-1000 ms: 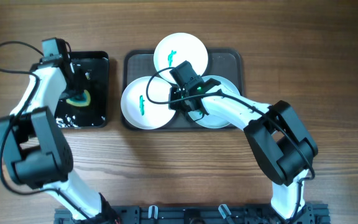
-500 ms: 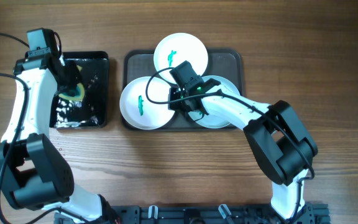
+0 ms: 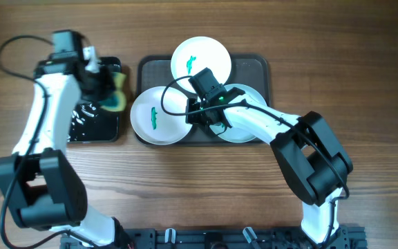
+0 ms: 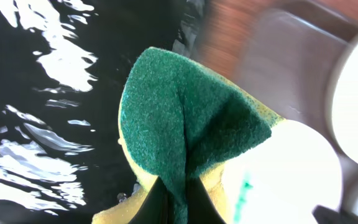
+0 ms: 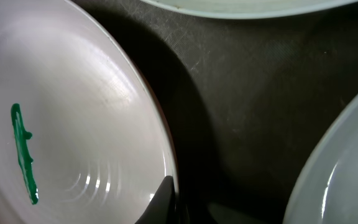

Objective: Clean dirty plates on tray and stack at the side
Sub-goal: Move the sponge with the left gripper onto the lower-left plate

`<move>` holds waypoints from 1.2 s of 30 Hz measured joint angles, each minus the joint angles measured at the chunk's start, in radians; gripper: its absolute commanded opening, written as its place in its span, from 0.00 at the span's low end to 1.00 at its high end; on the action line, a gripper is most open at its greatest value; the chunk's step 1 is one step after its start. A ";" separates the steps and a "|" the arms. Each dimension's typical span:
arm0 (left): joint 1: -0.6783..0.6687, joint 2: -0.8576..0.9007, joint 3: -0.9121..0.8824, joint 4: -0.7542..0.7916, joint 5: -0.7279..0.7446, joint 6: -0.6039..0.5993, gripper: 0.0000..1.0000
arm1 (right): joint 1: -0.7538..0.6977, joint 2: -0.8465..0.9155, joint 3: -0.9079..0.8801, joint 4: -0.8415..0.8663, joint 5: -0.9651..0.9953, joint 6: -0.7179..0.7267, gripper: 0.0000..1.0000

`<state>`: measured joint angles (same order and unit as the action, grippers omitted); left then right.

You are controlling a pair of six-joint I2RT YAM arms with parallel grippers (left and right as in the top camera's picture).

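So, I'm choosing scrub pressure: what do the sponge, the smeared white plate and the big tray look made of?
The sponge: yellow foam under a coarse, matte green scouring layer that looks fibrous. The white plate: glossy, with soft highlights and faint concentric rings; glazed ceramic or melamine, I can't tell which. The tray: dark, matte, finely scratched, probably plastic.

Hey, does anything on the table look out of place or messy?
The front-left white plate overhangs the tray's left rim, its edge pinched by the right end effector. It and the rear white plate carry green smears.
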<state>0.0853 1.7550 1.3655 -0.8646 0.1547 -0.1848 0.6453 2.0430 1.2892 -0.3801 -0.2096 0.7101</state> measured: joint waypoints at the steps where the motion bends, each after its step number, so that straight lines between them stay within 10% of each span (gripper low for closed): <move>1: -0.032 0.000 -0.003 0.001 0.013 -0.016 0.04 | 0.000 0.000 0.000 0.000 0.000 0.000 0.04; 13: -0.279 0.001 -0.171 0.107 -0.026 -0.237 0.04 | -0.025 -0.003 0.014 -0.080 0.012 0.072 0.04; 36: -0.356 0.127 -0.222 0.301 -0.033 -0.209 0.04 | -0.029 -0.016 0.014 -0.119 0.077 0.072 0.04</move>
<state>-0.2710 1.8816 1.1435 -0.5636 0.1219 -0.3935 0.6167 2.0266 1.3033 -0.4988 -0.1329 0.7818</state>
